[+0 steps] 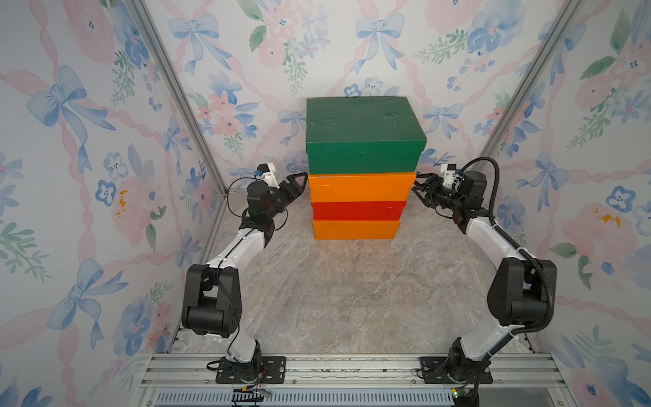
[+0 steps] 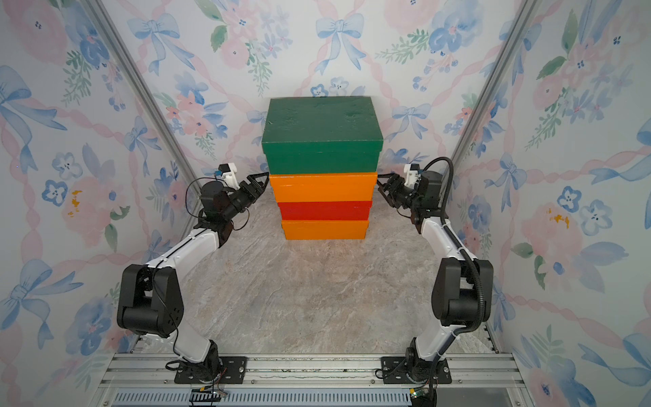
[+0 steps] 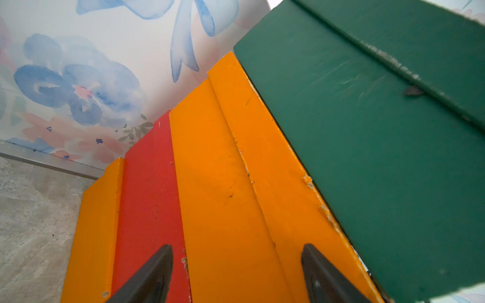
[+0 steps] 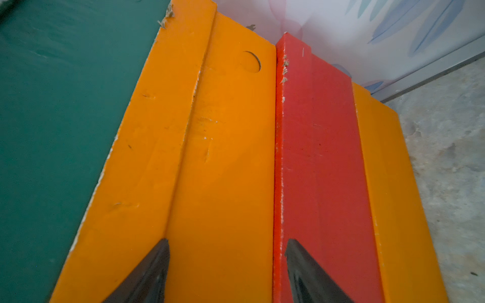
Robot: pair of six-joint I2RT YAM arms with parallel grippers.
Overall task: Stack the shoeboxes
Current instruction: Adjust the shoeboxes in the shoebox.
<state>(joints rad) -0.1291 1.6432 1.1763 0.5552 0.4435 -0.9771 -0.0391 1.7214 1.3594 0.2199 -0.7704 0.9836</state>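
Note:
Four shoeboxes stand in one pile near the back wall. From the tabletop up they are an orange box, a red box, a second orange box and a dark green box. My left gripper is open, its tips at the left end of the upper orange box. At that box's right end my right gripper is also open. Neither holds anything. Whether the tips touch the cardboard I cannot tell.
Floral-papered walls close in the left, right and back, with slanted aluminium posts at the corners. The pile stands on a marbled tabletop. A metal rail with both arm bases runs along the front.

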